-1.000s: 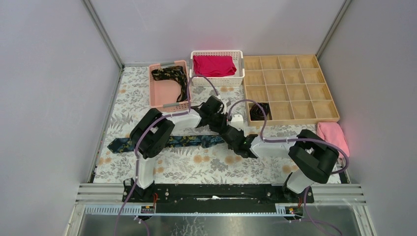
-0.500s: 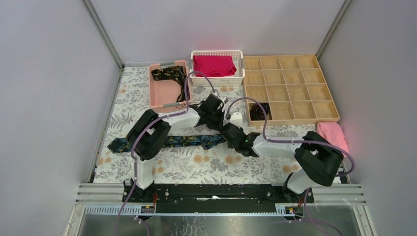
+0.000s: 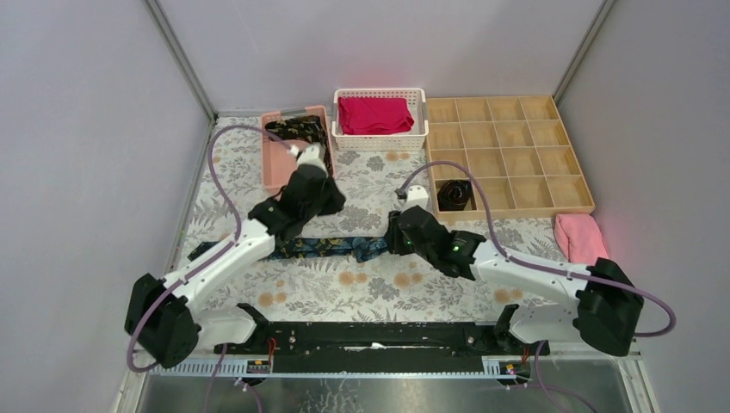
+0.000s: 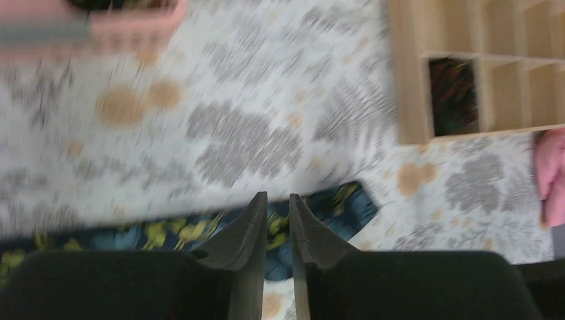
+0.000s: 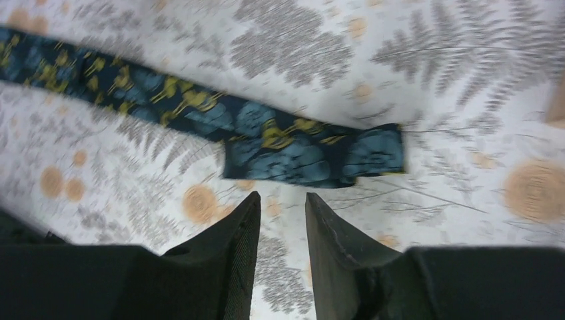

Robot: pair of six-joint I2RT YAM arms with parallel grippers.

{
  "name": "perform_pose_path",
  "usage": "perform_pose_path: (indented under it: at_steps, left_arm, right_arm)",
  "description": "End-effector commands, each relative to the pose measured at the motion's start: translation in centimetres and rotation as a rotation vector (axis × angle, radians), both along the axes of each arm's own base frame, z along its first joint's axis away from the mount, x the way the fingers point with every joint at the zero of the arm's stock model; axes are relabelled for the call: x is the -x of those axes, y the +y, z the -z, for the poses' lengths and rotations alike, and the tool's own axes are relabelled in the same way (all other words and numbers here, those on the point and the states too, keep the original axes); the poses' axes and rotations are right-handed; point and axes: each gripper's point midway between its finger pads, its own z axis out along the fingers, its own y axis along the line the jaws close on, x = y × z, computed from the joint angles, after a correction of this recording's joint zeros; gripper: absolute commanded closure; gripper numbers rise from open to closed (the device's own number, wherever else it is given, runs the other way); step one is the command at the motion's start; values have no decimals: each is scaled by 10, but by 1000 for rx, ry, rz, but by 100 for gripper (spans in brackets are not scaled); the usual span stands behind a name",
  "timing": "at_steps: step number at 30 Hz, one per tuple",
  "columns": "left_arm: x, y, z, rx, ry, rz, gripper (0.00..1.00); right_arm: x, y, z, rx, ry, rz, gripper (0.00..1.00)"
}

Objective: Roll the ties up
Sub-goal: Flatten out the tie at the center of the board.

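Showing two arms over a counter (image 3: 370, 292) covered with a fern-and-flower print. The flat tie (image 3: 331, 248), dark with blue-teal and yellow flowers, lies stretched left to right across the middle of the counter. Its right end appears folded back on itself, seen most clearly from the right wrist.

The left end effector (image 4: 278, 197) is released: its two fingers stand a narrow slit apart with nothing between them, and the tie's right end shows beyond the tips. From above, the left arm reaches diagonally across the tie toward the pink basket (image 3: 274, 168). The right end effector (image 5: 283, 198) is likewise released, its fingers somewhat wider apart and empty. Its tips show just beside the near edge of the folded end, apart from the fabric.

A coiled tie (image 3: 454, 194) sits in the front-left compartment of the wooden organizer (image 3: 534, 208). A third tie (image 3: 293, 131), black with a gold-brown pattern, lies along the far end and down the right side of the pink basket. Behind, a white basket (image 3: 379, 142) holds a folded red cloth (image 3: 374, 114). A pink towel (image 3: 581, 237) lies at the counter's right edge, near the organizer's front corner. The left wrist view is motion-blurred.
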Motion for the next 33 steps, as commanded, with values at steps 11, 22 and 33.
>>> perform_pose_path:
  at_steps: [11, 22, 33]
  left_arm:
    - [56, 41, 101, -26, 175, -110, 77]
    - [49, 47, 123, -66, 183, -123, 78]
    - [47, 48, 146, -54, 229, -112, 79]
  right_arm:
    - [18, 88, 30, 250, 40, -203, 51]
    - [-4, 81, 57, 444, 11, -142, 40]
    - [-14, 72, 80, 576, 10, -102, 44]
